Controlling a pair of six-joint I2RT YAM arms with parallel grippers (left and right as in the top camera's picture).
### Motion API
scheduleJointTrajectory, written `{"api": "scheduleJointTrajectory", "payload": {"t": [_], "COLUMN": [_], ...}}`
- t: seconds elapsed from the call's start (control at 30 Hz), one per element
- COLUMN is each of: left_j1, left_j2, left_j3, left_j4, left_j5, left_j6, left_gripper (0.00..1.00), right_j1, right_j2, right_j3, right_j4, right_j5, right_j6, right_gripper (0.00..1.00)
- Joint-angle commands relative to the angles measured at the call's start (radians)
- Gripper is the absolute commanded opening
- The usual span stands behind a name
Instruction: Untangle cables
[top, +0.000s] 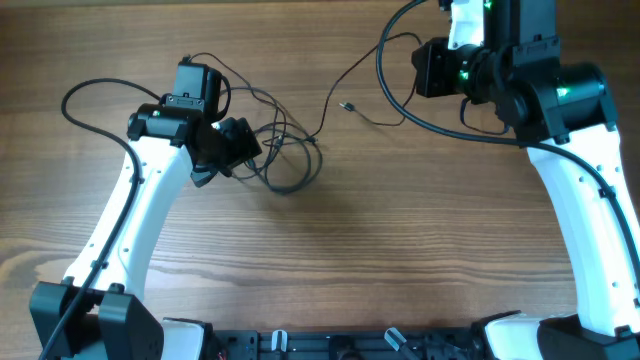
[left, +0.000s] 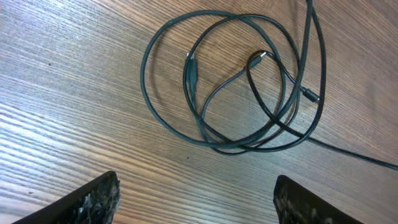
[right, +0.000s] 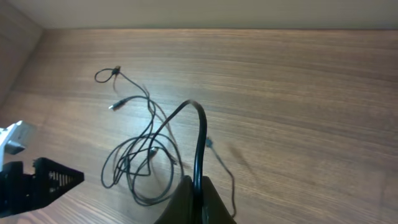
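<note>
Looking barely started here: the cables (top: 285, 152) sit mostly in one looped tangle just beside the left gripper (left: 196, 190), its jaws wide apart and empty. The right gripper (right: 193, 190), well away from the left gripper, seems pinched on one strand.

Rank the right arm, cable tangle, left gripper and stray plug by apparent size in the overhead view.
1. right arm
2. cable tangle
3. left gripper
4. stray plug
The arm sits nearer the camera, inflating it.

overhead: straight down on bench (top: 400, 230) | left wrist: close, steep down on cables (left: 191, 73) | right wrist: far, oblique, same cables
</note>
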Motion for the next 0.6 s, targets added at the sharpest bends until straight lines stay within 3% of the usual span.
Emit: {"api": "scheduleJointTrajectory", "payload": {"t": [0.0, 0.13, 0.33, 0.57], "left_j1": [0.005, 0.005, -0.007, -0.131], "left_j2": [0.002, 0.002, 0.002, 0.014], "left_j3": [0.000, 0.000, 0.000, -0.002], "left_j4": [-0.006, -0.010, -0.007, 0.061], "left_j5": [-0.013, -0.012, 0.017, 0.092], "left_j6": [0.008, 0.008, 0.010, 0.224], "left_gripper": [0.81, 0.81, 0.95, 1.00], "right_j1": [0.001, 0.001, 0.001, 0.001], "right_j2": [0.003, 0.002, 0.002, 0.002], "right_j3": [0.006, 0.006, 0.006, 0.006], "right_j4": [-0.001, -0.058, -0.068, -0.076], "right_j5": [0.121, 0.348, 0.346, 0.342], "right_j6": [0.002, 0.173, 0.183, 0.185], "right_gripper": [0.04, 0.04, 0.04, 0.04]}}
